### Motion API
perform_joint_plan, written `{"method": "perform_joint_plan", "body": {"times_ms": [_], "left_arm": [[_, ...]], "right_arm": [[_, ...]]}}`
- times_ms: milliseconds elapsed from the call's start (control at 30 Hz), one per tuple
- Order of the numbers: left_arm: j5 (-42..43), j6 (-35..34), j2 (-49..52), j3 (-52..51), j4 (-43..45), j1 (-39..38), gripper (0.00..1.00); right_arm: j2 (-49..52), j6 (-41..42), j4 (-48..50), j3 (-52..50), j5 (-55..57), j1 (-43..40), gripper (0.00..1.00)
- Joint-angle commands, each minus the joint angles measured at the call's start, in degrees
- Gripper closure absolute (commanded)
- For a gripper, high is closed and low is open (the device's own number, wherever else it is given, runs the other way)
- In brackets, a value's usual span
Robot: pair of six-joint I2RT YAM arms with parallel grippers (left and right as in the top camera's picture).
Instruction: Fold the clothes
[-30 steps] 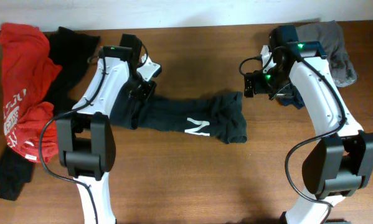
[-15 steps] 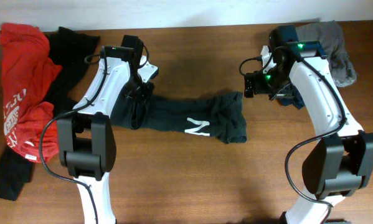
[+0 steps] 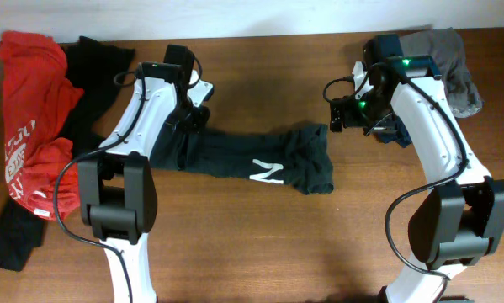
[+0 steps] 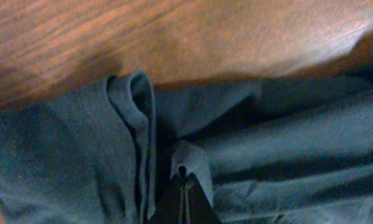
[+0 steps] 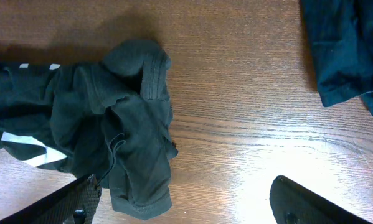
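Note:
The black T-shirt (image 3: 260, 160) with white letters lies bunched in a long strip across the table's middle. My left gripper (image 3: 188, 124) is at its left end; in the left wrist view the gripper (image 4: 185, 180) is shut, with a small fold of the dark cloth (image 4: 99, 143) pinched at its tips. My right gripper (image 3: 336, 114) hovers just beyond the shirt's right end. In the right wrist view it (image 5: 186, 199) stands wide open, its fingers (image 5: 74, 202) straddling bare wood beside the shirt's crumpled end (image 5: 130, 124), holding nothing.
A red garment (image 3: 33, 109) and a plain black one (image 3: 92, 67) lie heaped at the far left. A grey garment (image 3: 449, 59) and a navy one (image 5: 348, 50) sit at the back right, under the right arm. Wooden tabletop (image 3: 260, 244) stretches along the front.
My left gripper has closed on the shirt's left end and shifted slightly toward the back of the table. The right arm has not moved.

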Motion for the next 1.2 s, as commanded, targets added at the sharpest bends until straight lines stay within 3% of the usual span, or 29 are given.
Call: {"method": "perform_joint_plan", "body": {"times_ms": [0, 500, 533, 600, 633, 667, 1000, 1167], "left_arm": [[1.29, -2.43, -0.22, 1.42, 0.76, -1.86, 0.99], [1.51, -5.38, -0.22, 3.04, 1.6, -7.48, 0.99], [1.53, -5.38, -0.22, 3.04, 1.62, -7.87, 0.86], [1.49, -5.35, -0.22, 3.04, 1.62, -8.37, 0.39], [1.49, -5.35, -0.22, 3.04, 1.62, -8.66, 0.23], [1.44, -5.33, -0.24, 3.1, 1.62, -8.81, 0.01], [0.79, -5.35, -0.24, 12.07, -4.59, -8.04, 0.01], [-7.04, -5.38, -0.24, 18.53, -7.04, -7.08, 0.01]], "right_arm": [[-0.98, -0.04, -0.02, 0.59, 0.11, -0.22, 0.08], [-0.98, -0.04, -0.09, 0.59, 0.09, -0.22, 0.08], [-0.98, -0.02, -0.26, 0.59, 0.09, -0.22, 0.08], [-0.98, -0.04, -0.79, 0.57, 0.07, -0.22, 0.07], [-0.98, -0.07, -0.96, 0.57, 0.07, -0.22, 0.07], [-0.96, -0.48, -1.09, 0.44, -0.09, -0.22, 0.07], [1.36, -5.42, 4.9, -5.9, -11.41, -0.22, 0.04], [1.68, -5.4, 10.54, -12.48, -14.6, -0.26, 0.04]]}}
